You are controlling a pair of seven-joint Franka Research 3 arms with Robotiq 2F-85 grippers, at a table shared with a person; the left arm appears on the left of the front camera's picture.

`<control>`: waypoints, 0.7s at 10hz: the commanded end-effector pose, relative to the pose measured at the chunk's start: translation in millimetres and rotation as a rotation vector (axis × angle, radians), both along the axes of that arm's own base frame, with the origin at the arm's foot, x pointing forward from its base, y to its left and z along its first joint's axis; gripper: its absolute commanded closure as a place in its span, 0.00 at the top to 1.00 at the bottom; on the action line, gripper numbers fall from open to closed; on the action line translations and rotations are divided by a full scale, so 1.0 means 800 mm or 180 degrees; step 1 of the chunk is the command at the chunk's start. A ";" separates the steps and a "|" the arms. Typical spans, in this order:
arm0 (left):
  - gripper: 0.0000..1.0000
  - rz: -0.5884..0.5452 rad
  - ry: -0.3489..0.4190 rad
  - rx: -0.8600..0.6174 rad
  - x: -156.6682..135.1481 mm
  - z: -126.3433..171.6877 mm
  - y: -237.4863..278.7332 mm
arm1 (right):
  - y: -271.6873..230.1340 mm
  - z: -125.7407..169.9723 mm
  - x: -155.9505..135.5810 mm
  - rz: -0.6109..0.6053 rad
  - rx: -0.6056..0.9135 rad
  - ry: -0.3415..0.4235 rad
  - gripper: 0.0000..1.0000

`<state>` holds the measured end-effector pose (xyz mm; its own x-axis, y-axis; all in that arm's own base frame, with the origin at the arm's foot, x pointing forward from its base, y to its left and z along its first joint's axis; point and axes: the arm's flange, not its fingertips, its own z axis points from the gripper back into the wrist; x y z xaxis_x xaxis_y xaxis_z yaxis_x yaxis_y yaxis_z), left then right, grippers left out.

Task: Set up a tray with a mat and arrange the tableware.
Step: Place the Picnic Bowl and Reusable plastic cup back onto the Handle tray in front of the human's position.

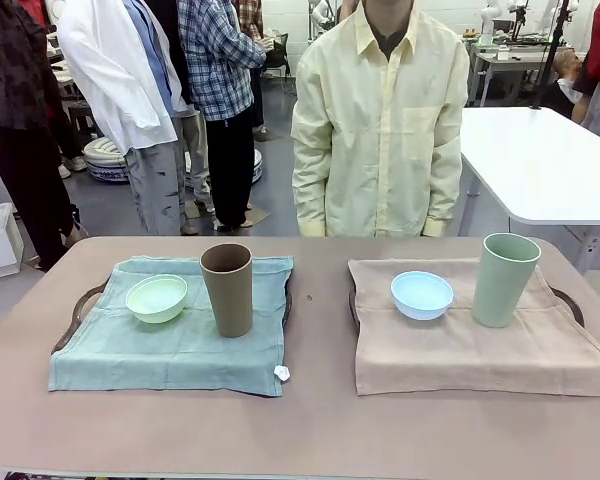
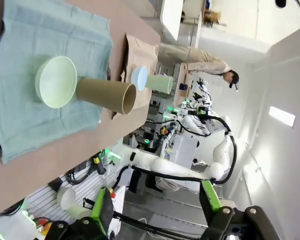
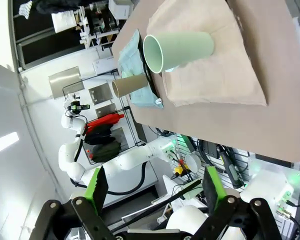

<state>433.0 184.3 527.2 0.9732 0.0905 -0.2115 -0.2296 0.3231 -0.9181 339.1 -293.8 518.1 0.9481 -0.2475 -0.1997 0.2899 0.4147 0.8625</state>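
On the left a teal mat (image 1: 170,350) covers a dark tray (image 1: 80,305), and on it stand a mint green bowl (image 1: 156,298) and a brown cup (image 1: 227,290). To the right a beige mat (image 1: 470,350) covers a second tray (image 1: 572,303) that carries a light blue bowl (image 1: 422,295) and a pale green cup (image 1: 505,280). My left gripper (image 2: 155,210) hangs open and empty, well back from the mint bowl (image 2: 55,81) and brown cup (image 2: 105,94). My right gripper (image 3: 155,192) is open too, far from the pale green cup (image 3: 182,49).
A person in a pale yellow shirt (image 1: 380,120) stands at the table's far edge, arms down. Bare tabletop (image 1: 300,430) runs along the near side and between the trays. A white table (image 1: 550,160) stands behind on the right, and other people stand farther back.
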 end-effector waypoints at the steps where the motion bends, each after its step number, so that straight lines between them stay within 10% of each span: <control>1: 0.93 -0.0032 0.0045 -0.0062 -0.004 -0.004 0.003 | -0.004 -0.002 -0.006 -0.0017 0.0033 0.0013 1.00; 7: 0.93 -0.0032 0.0045 -0.0062 -0.004 -0.004 0.003 | -0.004 -0.002 -0.006 -0.0017 0.0033 0.0013 1.00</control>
